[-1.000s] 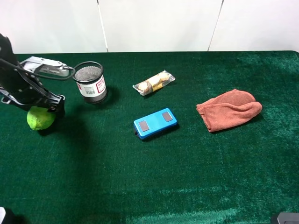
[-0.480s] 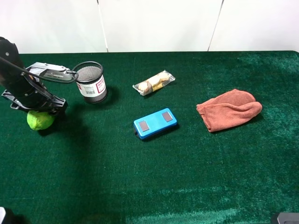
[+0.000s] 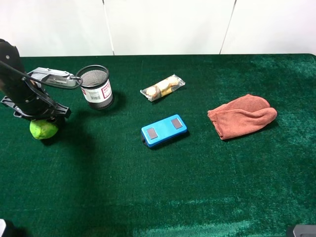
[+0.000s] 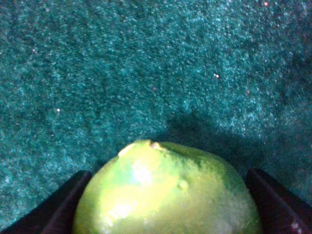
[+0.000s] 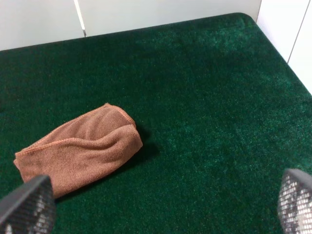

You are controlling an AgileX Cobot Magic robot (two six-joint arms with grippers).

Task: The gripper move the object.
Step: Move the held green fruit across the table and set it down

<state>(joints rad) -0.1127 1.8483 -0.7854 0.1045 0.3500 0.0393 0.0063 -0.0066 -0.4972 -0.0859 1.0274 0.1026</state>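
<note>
From the high camera, we see the left end effector (image 3: 40, 120) hanging steeply over the object (image 3: 43, 130). The object is a green fruit sitting on the tabletop (image 3: 148, 197) near its left edge, close to the black mesh cup (image 3: 94, 88). We judge that the arm comes from above so that the fingers can straddle a round thing that would roll under a sideways push. The blue box (image 3: 164, 130), the snack packet (image 3: 163, 88) and the orange cloth (image 3: 242, 116) lie well apart to the right, out of the way.

In the left wrist view, the object (image 4: 165, 195) fills the space between two dark fingers (image 4: 63, 209), one against each flank. We read this as the end effector pinching the fruit across its widest part. A shadow falls close behind the fruit, and we cannot tell whether it has left the tabletop.

In the right wrist view, the right end effector (image 5: 163, 207) is spread wide with nothing between its tips. It looks down toward the orange cloth (image 5: 78, 146). We take it as parked, leaving the move to the other arm.
</note>
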